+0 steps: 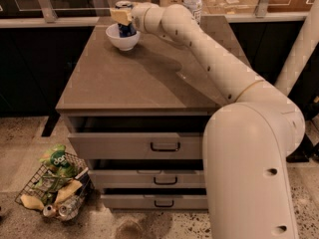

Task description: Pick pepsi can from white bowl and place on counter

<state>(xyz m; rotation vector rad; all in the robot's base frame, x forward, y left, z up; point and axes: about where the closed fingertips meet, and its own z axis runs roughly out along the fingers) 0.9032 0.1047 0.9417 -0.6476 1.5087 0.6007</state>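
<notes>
The pepsi can (127, 30) stands upright in the white bowl (122, 40) at the far left of the counter (139, 78). Its silver top shows above the gripper and its blue body below it. My gripper (122, 17) reaches in from the right and is shut around the can's middle. The can's lower part is still inside the bowl, and the bowl rests on the counter.
A tall clear plastic bottle (192, 1) stands at the counter's far edge behind my arm. Three drawers (164, 146) with dark handles are below the counter. A wire basket (52, 185) of rubbish and crushed cans sits on the floor at lower left.
</notes>
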